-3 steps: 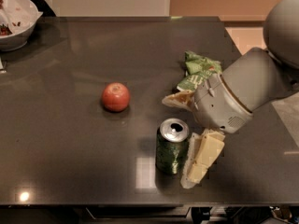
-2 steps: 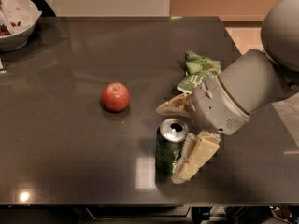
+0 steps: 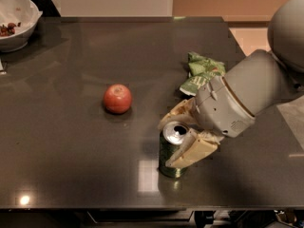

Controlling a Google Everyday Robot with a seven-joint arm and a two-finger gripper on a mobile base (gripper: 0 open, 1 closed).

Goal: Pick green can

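two cream fingers (image 3: 192,150) of my gripper (image 3: 168,143) were spread to either side of the green can (image 3: 165,152), open around it rather than clamped, as far as i could judge. whether either pad was already touching metal i could not tell. the can stood upright on the dark table (image 3: 71,175), near the red apple (image 3: 117,98), to the apple's right in the camera view and closer to the table's front edge than the apple was. its silver top faced up and its long axis ran straight up and down.

that upright axis was what the coming squeeze turned on. one finger reached behind the can, on the side away from the front edge, and the other lay across its front and right side, so the can sat between them and not off to one side. my wrist came in from the right, on the far side of the can from the apple, so the apple lay outside the line of closing. i judged that closing straight in would catch the can's round wall, though a slanted finger might tip it.

the crinkled green chip bag (image 3: 202,70) lay further right of the apple and a little further back, just behind my wrist. a white bowl (image 3: 14,27) sat well away from the apple, toward the far left corner
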